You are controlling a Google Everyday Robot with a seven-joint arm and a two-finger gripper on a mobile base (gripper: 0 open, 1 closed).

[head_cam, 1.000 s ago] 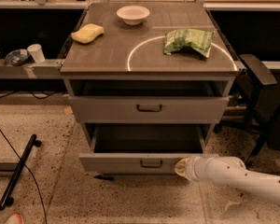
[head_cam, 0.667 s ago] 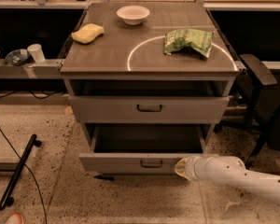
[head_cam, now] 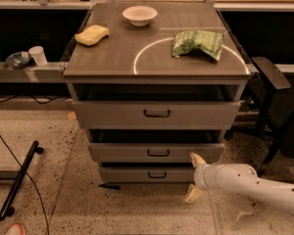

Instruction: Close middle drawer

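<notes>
Your middle drawer [head_cam: 122,152] sits second of three in the grey cabinet, under the front edge of the worktop [head_cam: 112,62]. Its low flat front stands slightly proud of the lowest drawer [head_cam: 127,174] beneath it, and only a thin dark strip of its tray shows above the front. The small dark handle [head_cam: 158,152] sits at the centre of that front. Above it, the taller top drawer [head_cam: 112,114] juts out further, with a dark gap between it and the worktop.

You'll find the claw [head_cam: 194,176] low down, below the front right corner of the worktop, at the end of the white arm [head_cam: 250,185] that comes in from the right. Its two pale fingers are spread wide and hold nothing. The upper finger [head_cam: 197,159] lies at the right end of the middle drawer's front, by its lower edge; you cannot tell whether it touches. The lower finger points down toward the floor, just below the right end of the lowest drawer.

On the worktop, a white bowl [head_cam: 139,15] stands near the far edge, a yellow sponge [head_cam: 92,35] lies toward the left edge, and a green crumpled bag [head_cam: 198,42] rests toward the right edge, over a white circle [head_cam: 142,55] marked on the surface. A black bar [head_cam: 19,179] lies on the speckled floor, well to the left.
</notes>
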